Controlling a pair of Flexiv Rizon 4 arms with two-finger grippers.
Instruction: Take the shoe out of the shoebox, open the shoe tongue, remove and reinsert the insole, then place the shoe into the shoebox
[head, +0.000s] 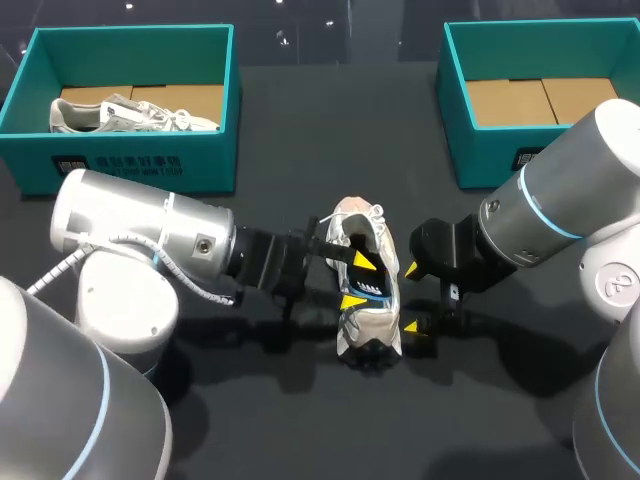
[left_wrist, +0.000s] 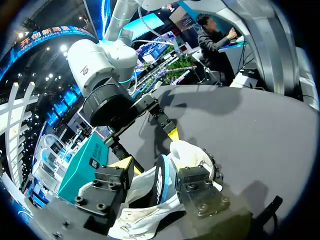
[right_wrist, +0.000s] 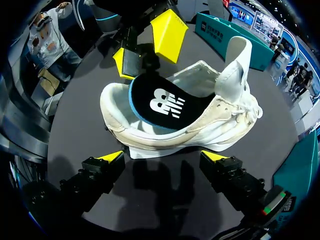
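— What sits behind the left end effector (head: 357, 281)?
— I see a black wrist, then my left arm (head: 140, 235): a fat silver-grey cylinder with a pale spiral-wrapped cable (head: 190, 285) looped under it.
— And the right end effector (right_wrist: 161, 156)?
— Black bolted fingers (right_wrist: 230, 175) with yellow wedge tips. Behind it is my right arm (head: 570, 180): grey shells and a thin blue ring (head: 545, 212).

1. A robot test station, like a lab or demo cell: two heavy grey-and-white industrial arms, the left arm (head: 130, 250) and the right arm (head: 575, 190), lean over one dark matte surface (head: 300, 140).
2. Staged props: matching teal shoeboxes, left shoebox (head: 130, 165) and right shoebox (head: 470, 150), at the rear corners.
3. One white sneaker (head: 368, 300) lies between the arms.
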